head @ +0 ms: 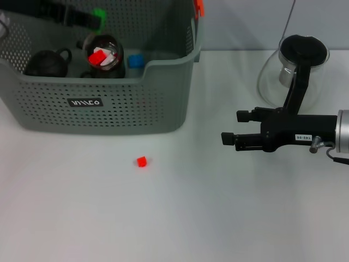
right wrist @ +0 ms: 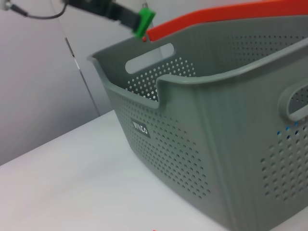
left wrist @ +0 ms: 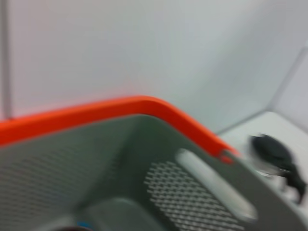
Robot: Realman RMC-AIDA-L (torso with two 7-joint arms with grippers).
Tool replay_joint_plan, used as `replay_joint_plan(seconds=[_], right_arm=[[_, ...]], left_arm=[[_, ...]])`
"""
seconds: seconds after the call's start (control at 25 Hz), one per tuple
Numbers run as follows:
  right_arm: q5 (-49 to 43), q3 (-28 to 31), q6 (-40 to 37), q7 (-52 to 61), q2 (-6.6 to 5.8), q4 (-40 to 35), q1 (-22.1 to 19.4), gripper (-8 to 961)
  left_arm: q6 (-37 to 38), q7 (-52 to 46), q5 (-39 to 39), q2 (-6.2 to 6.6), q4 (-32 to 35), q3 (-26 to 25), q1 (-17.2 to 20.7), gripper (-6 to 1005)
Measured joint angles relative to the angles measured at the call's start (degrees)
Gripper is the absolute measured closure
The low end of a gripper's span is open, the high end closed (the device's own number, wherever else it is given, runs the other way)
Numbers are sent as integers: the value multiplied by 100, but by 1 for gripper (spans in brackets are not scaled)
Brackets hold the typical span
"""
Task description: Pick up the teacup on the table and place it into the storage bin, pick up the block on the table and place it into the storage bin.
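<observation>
The grey-green storage bin (head: 163, 103) stands at the back left, and its perforated wall (right wrist: 192, 125) fills the right wrist view. Inside it lies a dark round teacup (head: 103, 54) with something red and white in it. A small red block (head: 142, 161) lies on the white table in front of the bin. My left gripper (head: 90, 19), holding a green block, hovers over the bin's back part, just above the teacup. My right gripper (head: 233, 127) hangs open and empty over the table, to the right of the block and pointing toward it.
A black teapot (head: 46, 63) and a blue item (head: 135, 60) also sit in the bin. A glass pitcher with a black lid (head: 297, 60) stands at the back right, behind my right arm. An orange rim (head: 199, 8) marks the bin's far right corner.
</observation>
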Motion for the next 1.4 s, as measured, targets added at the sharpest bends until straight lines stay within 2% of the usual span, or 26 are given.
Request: replay_joint_plan(seconds=[0.2,0.4,0.6,0.64,0.72,0.88,0.96,1.0,1.04,1.08,1.24,1.4], right_arm=[[-1,21,-8,4,0,30,-8,41],[-8,136,-46,54,-3,46,-28,41],[-12,141,-64,96,-5,49,-37,42],[-14,141,-65,97,-6,49,-40,42],[-13,141,-66,97,-11,49,-41,42],[-11,144,-65,141,-23,49,-43,42],[-11,149,-61,184,-24,37,-42,42],[-11,153,-43,191,-25,37,-42,42],[-11,164,-30,192,-31,42,-43,42],[-10,177,-23,192,-37,48,-42,41],[-8,217,-5,196,-54,58,-48,41],[-15,220,2,227,-67,62,-50,42]], left_arm=[[-926,-109,334,-30,-142,211,-22,814],[-1563,-92,342,-50,-202,199,32,715],[-1931,-64,85,-174,92,184,209,617],[-1791,-18,-99,-240,267,207,289,597],[-1448,212,-503,-387,638,244,472,454],[-363,1292,-1652,-827,1462,314,1064,249],[112,1783,-1993,-960,1630,409,1330,159],[112,1783,-1993,-960,1630,409,1330,140],[279,1994,-2113,-1011,1660,461,1462,122],[462,2474,-2286,-1135,1481,522,1798,103],[694,3282,-2481,-1233,1019,556,2141,47],[1033,3845,-2451,-1232,497,672,2275,48]])
